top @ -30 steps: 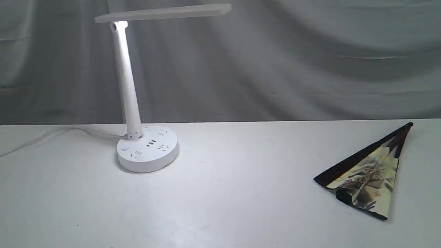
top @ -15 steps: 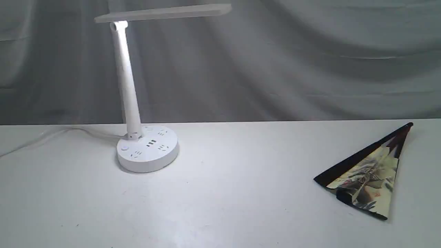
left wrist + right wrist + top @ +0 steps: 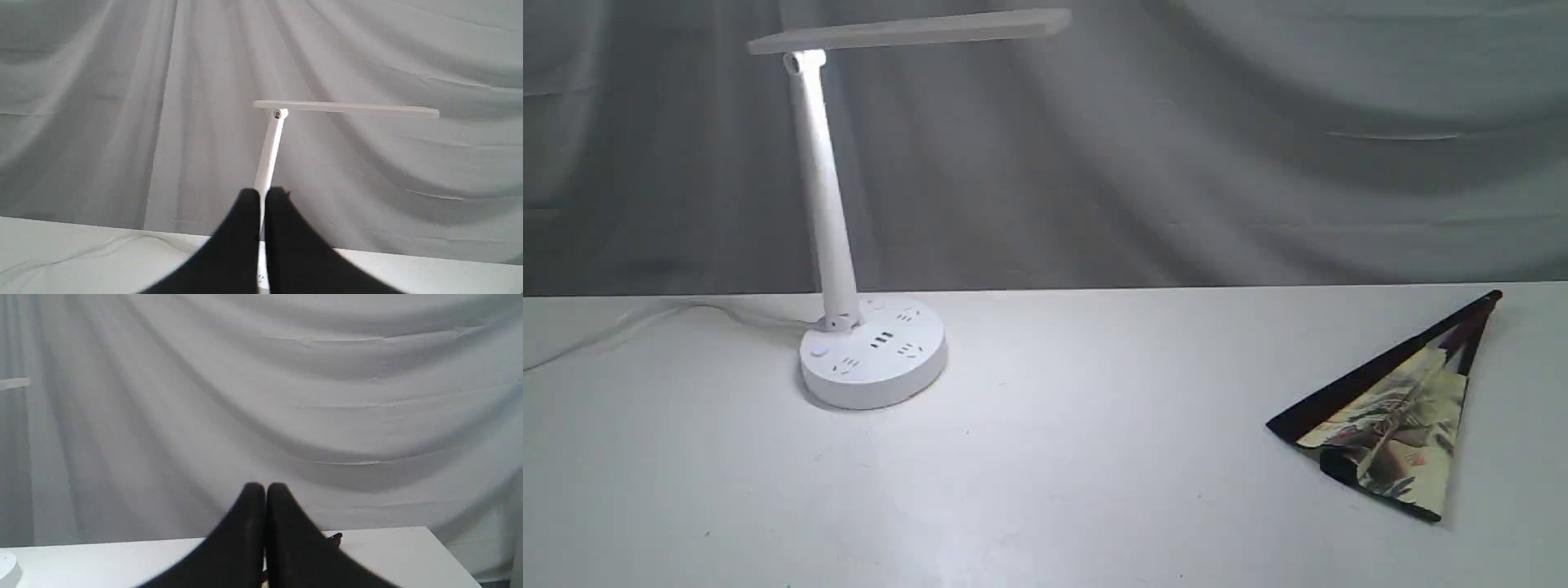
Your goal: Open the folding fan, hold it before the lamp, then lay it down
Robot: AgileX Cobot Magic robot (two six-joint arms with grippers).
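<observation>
The folding fan point(image 3: 1396, 416) lies partly spread on the white table at the right, its painted cream paper up and its dark ribs meeting at the far right corner. The white lamp point(image 3: 872, 353) stands at the left, lit, its bar head point(image 3: 907, 31) reaching rightward. Neither gripper appears in the exterior view. My left gripper point(image 3: 262, 195) is shut and empty, pointing at the lamp stem point(image 3: 269, 151). My right gripper point(image 3: 265, 488) is shut and empty, held back from the table; only the fan's dark tip point(image 3: 335, 537) peeks out beside its fingers.
A white cable point(image 3: 645, 322) runs from the lamp base to the left edge of the table. A grey draped cloth point(image 3: 1258, 147) hangs behind the table. The table's right edge point(image 3: 449, 555) shows in the right wrist view.
</observation>
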